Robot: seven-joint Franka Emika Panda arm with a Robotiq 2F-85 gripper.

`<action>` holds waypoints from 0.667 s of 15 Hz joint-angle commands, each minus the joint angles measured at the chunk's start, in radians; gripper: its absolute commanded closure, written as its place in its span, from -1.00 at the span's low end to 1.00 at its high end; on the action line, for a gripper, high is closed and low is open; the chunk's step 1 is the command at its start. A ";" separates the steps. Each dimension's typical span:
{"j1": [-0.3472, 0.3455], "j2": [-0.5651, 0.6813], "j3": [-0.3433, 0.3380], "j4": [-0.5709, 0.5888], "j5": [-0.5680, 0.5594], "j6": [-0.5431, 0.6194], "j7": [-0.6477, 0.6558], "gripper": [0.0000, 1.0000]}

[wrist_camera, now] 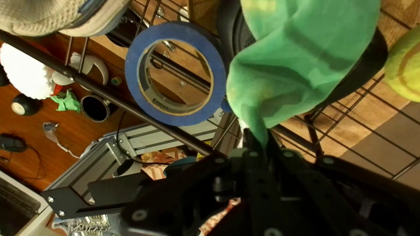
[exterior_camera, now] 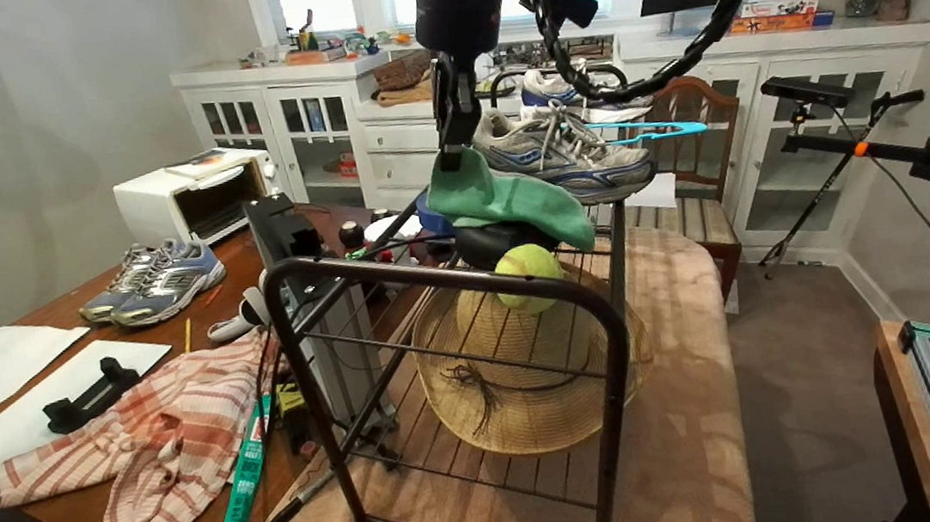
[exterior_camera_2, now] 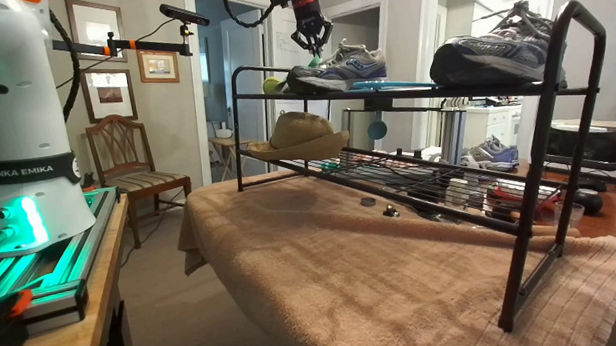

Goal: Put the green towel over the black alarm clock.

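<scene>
Here, one end of the green towel (exterior_camera: 515, 199) was clamped by the gripper (wrist_camera: 261, 140), the rest being draped over the black alarm clock (exterior_camera: 494, 245) on the dark rack (exterior_camera_2: 530, 199). The rack was supported on tan cloth (exterior_camera_2: 320, 260); white cabinets (exterior_camera: 393, 139) were ranged beneath windows (exterior_camera: 317, 0).

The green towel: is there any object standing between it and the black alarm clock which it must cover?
Nothing visible is. The green towel, pinched in the hand, already lies over part of the black alarm clock. The blue tape roll and the tennis ball sit beside it, not between.
</scene>
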 commanded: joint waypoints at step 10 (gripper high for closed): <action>0.001 -0.188 -0.003 -0.021 0.004 -0.307 0.119 -0.83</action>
